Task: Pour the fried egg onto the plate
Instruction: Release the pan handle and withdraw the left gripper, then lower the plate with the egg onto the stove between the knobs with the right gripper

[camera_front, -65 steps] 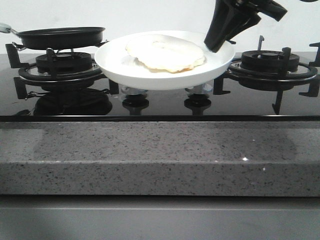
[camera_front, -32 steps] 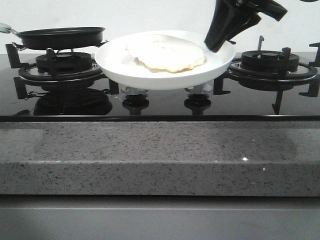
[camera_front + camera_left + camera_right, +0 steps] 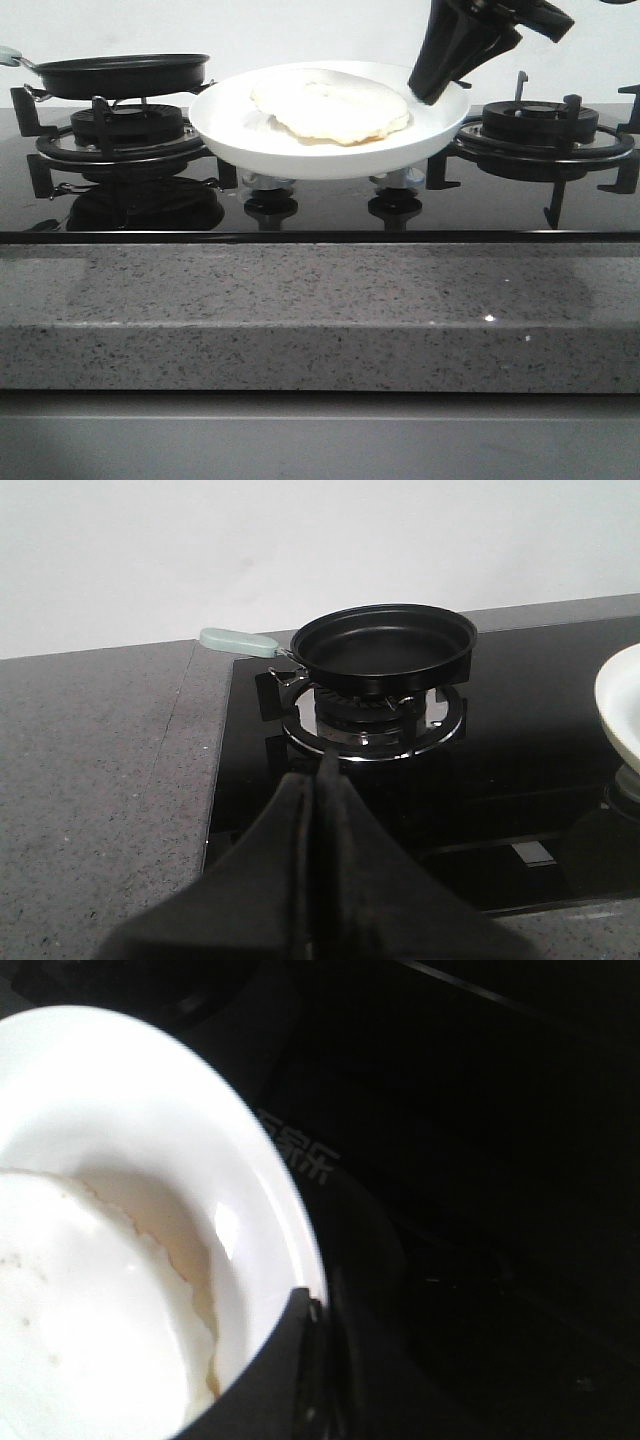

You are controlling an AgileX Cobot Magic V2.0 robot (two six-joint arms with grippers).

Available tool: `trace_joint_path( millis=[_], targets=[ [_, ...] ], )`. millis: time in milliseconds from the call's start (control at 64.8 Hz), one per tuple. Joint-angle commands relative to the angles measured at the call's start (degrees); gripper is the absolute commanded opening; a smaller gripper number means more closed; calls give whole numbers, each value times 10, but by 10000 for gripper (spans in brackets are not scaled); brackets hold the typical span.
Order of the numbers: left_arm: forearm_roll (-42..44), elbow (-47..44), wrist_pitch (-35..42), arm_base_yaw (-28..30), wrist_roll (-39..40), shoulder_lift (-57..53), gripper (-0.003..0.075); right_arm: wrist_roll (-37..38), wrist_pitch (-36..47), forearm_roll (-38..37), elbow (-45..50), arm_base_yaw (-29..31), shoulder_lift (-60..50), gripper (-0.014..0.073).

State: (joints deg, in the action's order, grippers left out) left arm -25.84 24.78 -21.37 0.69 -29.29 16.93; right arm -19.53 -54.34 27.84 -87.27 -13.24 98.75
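Observation:
The fried egg (image 3: 330, 108) lies pale side up on the white plate (image 3: 240, 140), which sits level over the middle of the stove between the two burners. My right gripper (image 3: 435, 90) comes down from the upper right and is shut on the plate's right rim. In the right wrist view its fingertips (image 3: 315, 1305) pinch the rim of the plate (image 3: 150, 1110), with the egg (image 3: 70, 1310) just inside. My left gripper (image 3: 325, 765) is shut with nothing in it, held back from the black frying pan (image 3: 385, 650). An edge of the plate (image 3: 618, 705) shows in that view too.
The black frying pan (image 3: 120, 75) sits on the left burner with nothing in it, its mint handle (image 3: 235, 640) pointing away to the left. The right burner grate (image 3: 540, 125) is bare. Stove knobs (image 3: 270, 205) lie under the plate. A speckled grey counter (image 3: 320, 310) runs along the front.

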Motion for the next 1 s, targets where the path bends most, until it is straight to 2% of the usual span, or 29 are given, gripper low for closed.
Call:
trace_joint_path(
  millis=[0,340,540,988],
  targets=[
    [-12,16,45,-5,4,5,-19,-2,24,25,-16,1,-31,-57],
    [-12,16,46,-5,4,5,-19,1,23,28,-16,1,-31,-57],
    [-12,16,46,-5,4,5,-19,41,28,33,-41,4,-25,-57],
    [-12,16,46,-5,4,5,-19,82,-20,33,-306,54,148,-57]
  ],
)
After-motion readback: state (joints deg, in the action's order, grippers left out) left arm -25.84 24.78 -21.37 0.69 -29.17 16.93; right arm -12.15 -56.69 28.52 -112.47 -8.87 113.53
